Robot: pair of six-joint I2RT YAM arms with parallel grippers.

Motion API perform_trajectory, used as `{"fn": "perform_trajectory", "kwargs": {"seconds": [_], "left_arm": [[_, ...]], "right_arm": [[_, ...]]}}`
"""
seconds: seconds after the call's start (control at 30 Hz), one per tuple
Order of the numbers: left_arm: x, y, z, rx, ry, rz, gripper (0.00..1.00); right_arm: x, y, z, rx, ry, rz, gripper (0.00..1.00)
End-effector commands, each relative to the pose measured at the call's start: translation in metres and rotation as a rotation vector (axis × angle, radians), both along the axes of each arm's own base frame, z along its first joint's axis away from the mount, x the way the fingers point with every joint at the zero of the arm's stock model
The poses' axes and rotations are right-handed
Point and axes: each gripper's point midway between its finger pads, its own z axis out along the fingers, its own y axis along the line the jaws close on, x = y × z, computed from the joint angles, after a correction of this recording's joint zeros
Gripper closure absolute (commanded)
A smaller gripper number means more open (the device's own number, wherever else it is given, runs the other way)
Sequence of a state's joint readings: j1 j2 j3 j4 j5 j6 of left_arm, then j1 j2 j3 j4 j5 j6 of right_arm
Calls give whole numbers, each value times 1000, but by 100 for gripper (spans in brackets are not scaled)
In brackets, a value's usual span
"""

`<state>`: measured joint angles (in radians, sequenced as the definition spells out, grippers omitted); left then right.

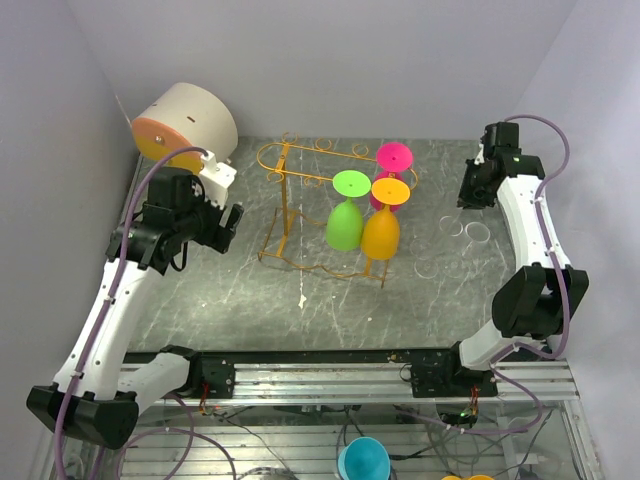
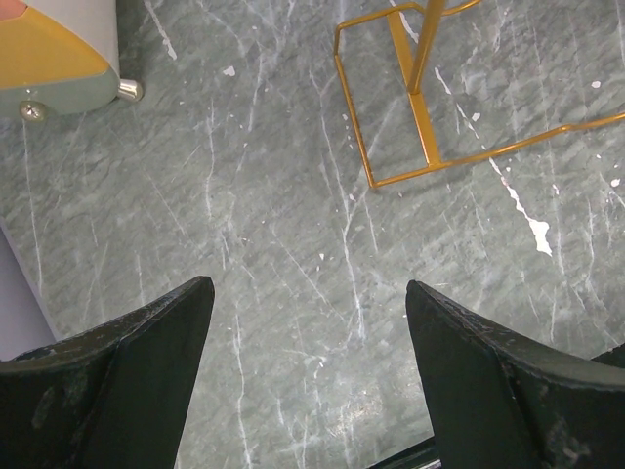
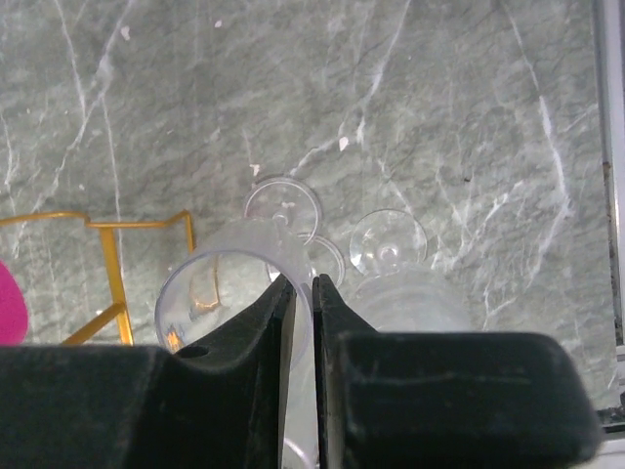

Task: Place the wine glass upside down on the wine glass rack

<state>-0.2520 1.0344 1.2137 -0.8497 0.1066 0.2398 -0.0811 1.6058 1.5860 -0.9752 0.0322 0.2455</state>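
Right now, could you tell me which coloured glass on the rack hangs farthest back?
The pink glass: it hangs behind the green glass and the orange glass, which hang side by side at the front of the wine glass rack.

The golden-yellow wire wine glass rack (image 1: 284, 205) is standing upright in the middle, while the clear wine glass (image 3: 220, 293) is sitting well apart to its right, open mouth turned upward (the right gripper (image 3: 304, 285) is at its rim).

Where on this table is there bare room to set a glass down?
Bare marble in front of the rack, toward the near rail, and left of it below the drum. Crowded right of the rack, where clear glasses cluster.
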Motion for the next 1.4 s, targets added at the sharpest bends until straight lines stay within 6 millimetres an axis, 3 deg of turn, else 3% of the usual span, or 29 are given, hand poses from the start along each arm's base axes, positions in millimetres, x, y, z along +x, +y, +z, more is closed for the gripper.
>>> {"fn": "perform_trajectory", "kwargs": {"seconds": [0.0,0.23,0.37,0.5,0.63,0.73,0.83,1.0,1.17,1.37], "left_arm": [[1,0,12,14,-53,-2,10],[-2,1,13,20,-67,-1,10],[-3,1,13,25,-71,0,10],[-3,1,14,25,-75,0,10],[-3,2,13,28,-72,2,10],[-3,2,12,29,-73,4,10],[-3,3,12,32,-72,7,10],[0,4,17,30,-80,25,10],[3,14,39,53,-101,82,9],[10,41,72,80,-150,264,5]], "right_arm": [[-8,13,0,-10,47,44,85],[-6,23,-2,0,64,67,68],[-5,24,-8,0,76,70,67],[-4,24,-19,-1,105,73,78],[-3,23,-22,-13,105,72,100],[-4,19,-19,-29,100,61,100],[-1,10,-2,-79,43,28,100],[6,2,52,-115,-149,-12,100],[13,2,97,-111,-358,-39,100],[10,-3,133,-132,-520,-64,100]]}}
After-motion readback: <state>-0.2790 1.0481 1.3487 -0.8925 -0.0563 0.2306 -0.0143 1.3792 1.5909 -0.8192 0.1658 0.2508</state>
